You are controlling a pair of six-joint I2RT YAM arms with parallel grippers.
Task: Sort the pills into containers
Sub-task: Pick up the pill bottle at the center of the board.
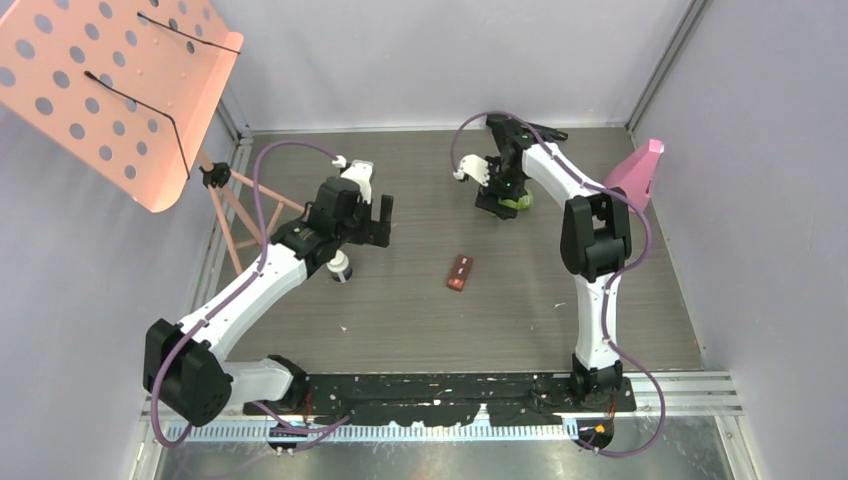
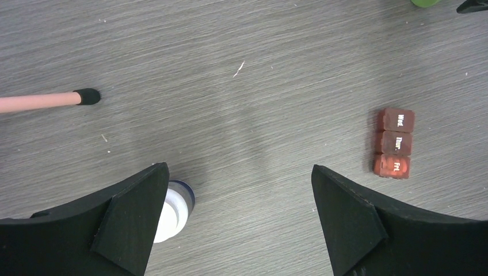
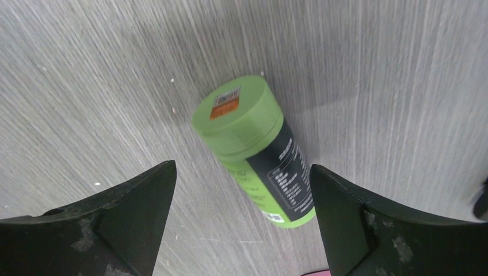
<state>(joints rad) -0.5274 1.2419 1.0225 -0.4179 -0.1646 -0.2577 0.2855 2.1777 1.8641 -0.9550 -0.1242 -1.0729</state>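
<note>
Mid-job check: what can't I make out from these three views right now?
Pills: some show through the brown case's Fri lid, but no view looks inside the two bottles.
White bottle: left wrist view, half behind a finger of the left gripper.
Green bottle: top view, mostly under the right gripper.
Brown case: top view, lid lettering too small to read.
</note>
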